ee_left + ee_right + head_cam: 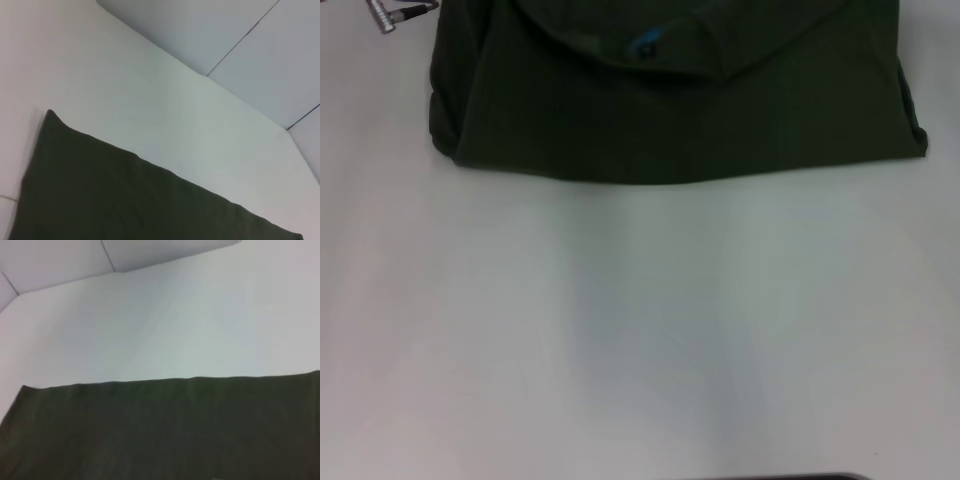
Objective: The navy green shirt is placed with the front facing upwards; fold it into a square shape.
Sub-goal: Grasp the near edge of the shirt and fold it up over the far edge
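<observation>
Nearest to me in the head view, the white table (640, 340) runs wide and bare toward the robot's body, and neither arm reaches into it. I see no gripper anywhere: not the left, not the right, in any of the three views, though both are closed; I cannot tell whether either has hold of anything. Both wrist cameras look down at cloth and tabletop from above, which suggests to me the arms hang over the work rather than on it.

Further out, at the far side of the table, lies the navy green shirt (670, 100). It sits as a compact dark block, its near edge a fairly straight fold line, the sides tucked in with rounded, doubled corners on left and right. On top I make out the curve of the collar with the small blue neck label (645, 45) showing. No chest lettering is visible. The left wrist view shows a clean corner and straight edge of the cloth (125, 200); the right wrist view shows a long flat edge (165, 430).

At the far left corner, a small metal connector with a cable (390, 15) is in view, clear of the shirt.

My read: the folding looks largely done, near square. Only a final tidy may remain.
</observation>
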Controlling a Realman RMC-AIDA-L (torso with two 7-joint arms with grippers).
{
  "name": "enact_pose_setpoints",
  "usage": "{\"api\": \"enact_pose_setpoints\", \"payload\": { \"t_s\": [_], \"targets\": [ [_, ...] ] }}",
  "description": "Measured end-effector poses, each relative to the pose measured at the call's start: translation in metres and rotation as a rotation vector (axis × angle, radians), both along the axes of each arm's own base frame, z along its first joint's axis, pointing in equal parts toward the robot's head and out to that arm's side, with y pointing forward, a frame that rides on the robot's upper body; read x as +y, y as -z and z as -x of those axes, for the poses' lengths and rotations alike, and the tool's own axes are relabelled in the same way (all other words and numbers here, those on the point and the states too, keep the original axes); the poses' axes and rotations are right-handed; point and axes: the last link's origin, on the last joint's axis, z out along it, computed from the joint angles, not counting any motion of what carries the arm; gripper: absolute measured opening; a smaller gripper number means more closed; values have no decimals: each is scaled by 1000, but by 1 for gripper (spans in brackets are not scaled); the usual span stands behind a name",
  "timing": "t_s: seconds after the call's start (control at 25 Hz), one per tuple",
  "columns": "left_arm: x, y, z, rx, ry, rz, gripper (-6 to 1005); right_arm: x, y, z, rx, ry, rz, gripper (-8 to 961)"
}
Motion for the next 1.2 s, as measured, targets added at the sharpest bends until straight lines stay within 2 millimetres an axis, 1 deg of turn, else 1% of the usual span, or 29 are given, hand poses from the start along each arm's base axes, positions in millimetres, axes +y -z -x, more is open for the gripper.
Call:
{"api": "enact_pose_setpoints", "payload": {
  "t_s": [0.08,0.24,0.48,0.8,1.0,1.12,1.2],
  "targets": [
    [0,1,0,15,3,-5,7,3,7,3,-33,-10,-10,11],
    [2,3,0,51,13,-17,7,7,11,4,-65,-17,-27,11],
    [3,6,-4,71,24,-23,47,10,18,4,-94,-24,-68,11],
    [1,18,-8,104,42,-20,99,10,32,6,-129,-47,-78,11],
    [2,19,-7,114,42,-29,132,9,33,6,-135,-47,-79,11],
    [3,17,-6,122,44,-31,152,9,29,5,-124,-35,-73,11],
    [3,17,-6,129,50,-28,165,9,28,4,-119,-30,-74,51]
  ]
}}
